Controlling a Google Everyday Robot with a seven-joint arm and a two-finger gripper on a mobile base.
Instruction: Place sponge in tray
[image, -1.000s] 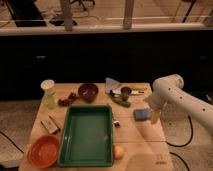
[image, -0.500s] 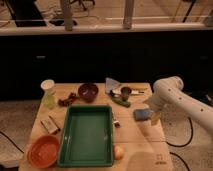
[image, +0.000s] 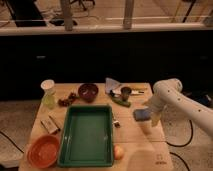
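Observation:
The blue-grey sponge (image: 141, 114) lies on the wooden table near its right edge. The big dark green tray (image: 87, 136) sits at the front middle of the table, left of the sponge, with nothing in it. My white arm reaches in from the right and bends down to the gripper (image: 151, 116), which hangs right at the sponge's right end. The gripper stands open, and one pale finger (image: 155, 119) shows just right of the sponge. I cannot tell whether it touches the sponge.
An orange bowl (image: 44, 150) stands left of the tray and a small orange fruit (image: 119, 151) at its front right corner. Behind the tray are a pale cup (image: 48, 93), a dark red bowl (image: 88, 91), a dark cup (image: 126, 91) and a green vegetable (image: 121, 102).

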